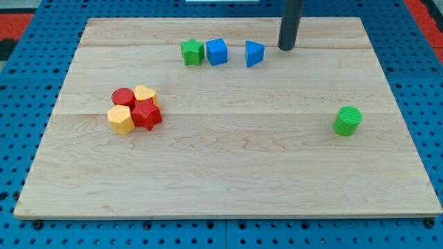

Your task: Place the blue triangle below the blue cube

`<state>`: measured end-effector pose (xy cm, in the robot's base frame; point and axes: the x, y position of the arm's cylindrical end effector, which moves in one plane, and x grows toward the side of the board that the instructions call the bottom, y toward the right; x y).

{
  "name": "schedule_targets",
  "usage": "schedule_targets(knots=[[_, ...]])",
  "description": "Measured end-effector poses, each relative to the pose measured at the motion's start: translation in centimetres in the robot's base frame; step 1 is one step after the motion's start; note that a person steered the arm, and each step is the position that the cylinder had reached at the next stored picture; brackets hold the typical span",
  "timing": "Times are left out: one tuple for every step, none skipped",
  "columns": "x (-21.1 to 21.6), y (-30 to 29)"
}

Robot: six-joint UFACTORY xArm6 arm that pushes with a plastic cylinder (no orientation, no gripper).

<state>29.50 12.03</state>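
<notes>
The blue triangle [254, 53] lies near the view's top, just right of centre. The blue cube [217, 52] sits a short way to its left, with a small gap between them. My tip [286, 48] rests on the board just to the right of the blue triangle and slightly above it, apart from it. The dark rod rises from the tip out of the view's top.
A green star block [192, 52] touches the blue cube's left side. At the view's left sits a cluster: a red cylinder [123, 97], a yellow heart [145, 93], a red star block [146, 114] and a yellow block [121, 120]. A green cylinder [347, 120] stands at the right. The wooden board [228, 180] ends in blue pegboard.
</notes>
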Motion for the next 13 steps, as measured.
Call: schedule_targets(knots=[[-0.4,-0.3],[-3.6,-0.4],[-3.4,-2.9],[-0.2,-6.5],[3.1,-8.8],[3.7,-5.5],[4.1,0.9],[5.2,0.0],[5.2,-5.6],[5.3,-9.9],[8.6,-8.5],[11.5,-8.4],[10.6,-11.2]])
